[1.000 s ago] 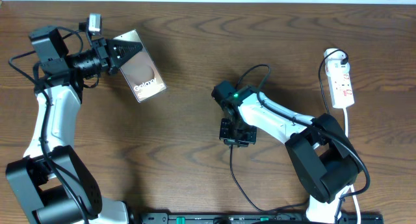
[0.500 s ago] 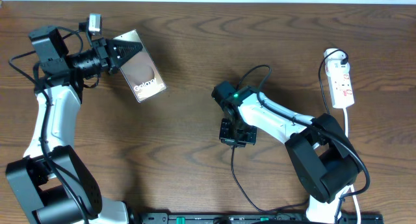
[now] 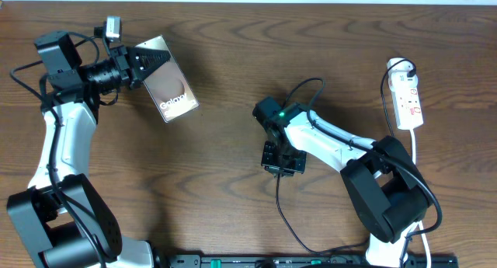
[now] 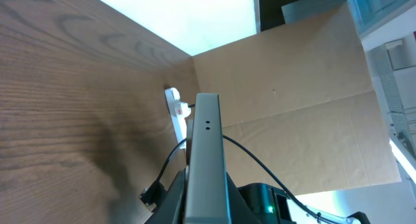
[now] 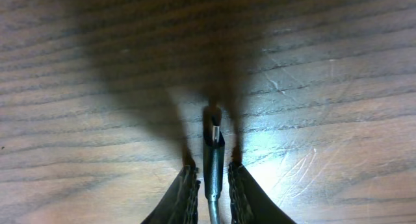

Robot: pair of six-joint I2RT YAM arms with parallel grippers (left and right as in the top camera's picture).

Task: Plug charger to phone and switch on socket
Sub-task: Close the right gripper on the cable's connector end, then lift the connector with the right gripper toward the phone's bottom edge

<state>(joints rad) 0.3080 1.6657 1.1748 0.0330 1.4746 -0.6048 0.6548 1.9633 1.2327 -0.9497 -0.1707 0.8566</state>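
My left gripper (image 3: 142, 64) is shut on one end of the phone (image 3: 172, 91), a glossy brown slab with white "Galaxy" lettering, held up at the far left. The left wrist view shows the phone (image 4: 207, 146) edge-on between the jaws. My right gripper (image 3: 281, 165) points down at mid-table over the charger (image 3: 284, 214), a thin black cable trailing toward the front edge. In the right wrist view the charger's plug tip (image 5: 213, 146) lies on the wood between the fingers (image 5: 188, 193), with a thin gap on each side. The white socket (image 3: 408, 97) lies at the far right.
The socket's white cord (image 3: 415, 147) runs down the right side past the right arm's base. A black loop of arm cable (image 3: 304, 85) arches behind the right wrist. In the left wrist view the socket (image 4: 174, 107) lies far ahead, with a brown cardboard wall (image 4: 292, 100) behind.
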